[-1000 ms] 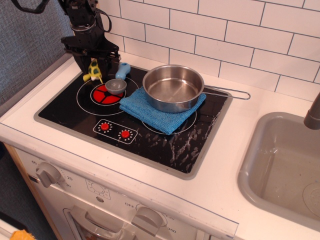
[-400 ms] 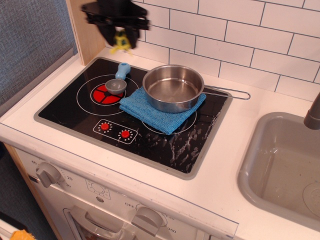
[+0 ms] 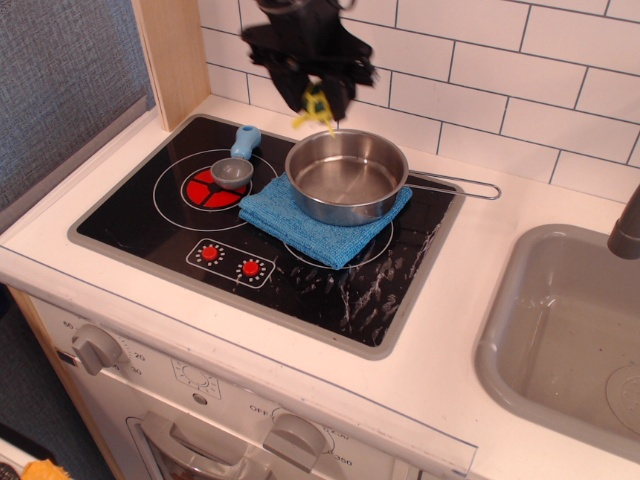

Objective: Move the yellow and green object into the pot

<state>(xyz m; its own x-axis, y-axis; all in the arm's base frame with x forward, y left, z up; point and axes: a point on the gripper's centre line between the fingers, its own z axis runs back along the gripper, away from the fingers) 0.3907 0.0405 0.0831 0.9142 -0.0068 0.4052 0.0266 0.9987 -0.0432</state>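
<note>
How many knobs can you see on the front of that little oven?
2. One grey knob sits at the left of the front panel; the other knob is lower, near the middle. More could be hidden beyond the bottom edge of the picture.

Bright, even light; soft shadows. The round shiny steel pot (image 3: 346,176) shows glare, and the black gripper (image 3: 315,100) is motion-blurred.

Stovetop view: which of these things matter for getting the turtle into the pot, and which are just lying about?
In play:
- toy turtle, held in the gripper
- pot, sitting on the blue cloth

Lying about:
- grey scoop with blue handle, on the red burner
- sink
</note>
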